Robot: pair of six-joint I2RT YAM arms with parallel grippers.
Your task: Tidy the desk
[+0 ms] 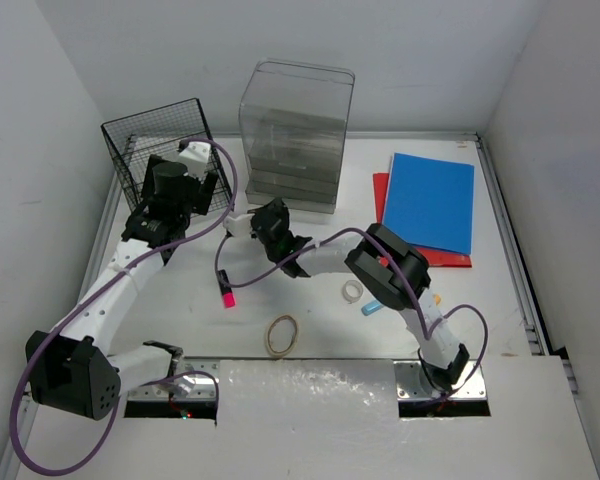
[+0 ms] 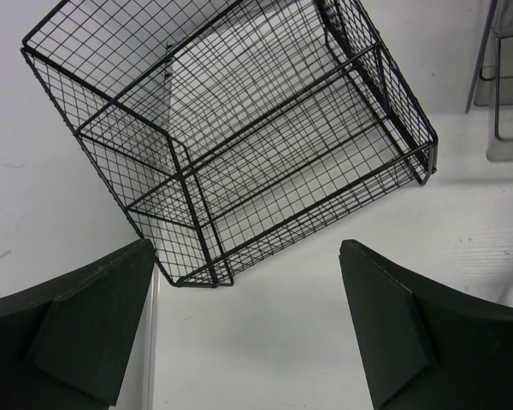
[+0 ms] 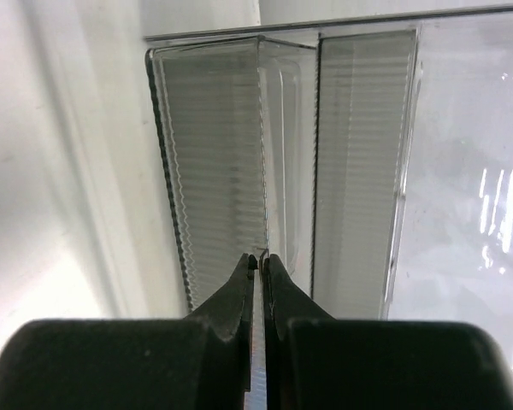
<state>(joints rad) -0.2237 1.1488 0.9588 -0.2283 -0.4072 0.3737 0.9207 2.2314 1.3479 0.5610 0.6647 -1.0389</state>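
Observation:
The white desk [image 1: 180, 300] fills the top view. My left gripper [image 1: 170, 195] is open and empty above bare desk just in front of the black wire rack [image 1: 150, 140]. In the left wrist view the rack [image 2: 239, 128] lies beyond the gripper [image 2: 248, 342]. My right gripper [image 1: 273, 215] is at the front of the clear drawer box [image 1: 295, 130]. In the right wrist view the gripper [image 3: 261, 260] is shut on a thin pale strip. I cannot tell what the strip is. The ribbed box [image 3: 214, 171] fills the view.
A pink-tipped marker [image 1: 226, 290], a small tape roll [image 1: 352, 291], a tan ring [image 1: 282, 334] and a small blue thing [image 1: 372, 308] lie on the near desk. A blue folder [image 1: 430, 200] lies on a red one [image 1: 445, 258] at the back right.

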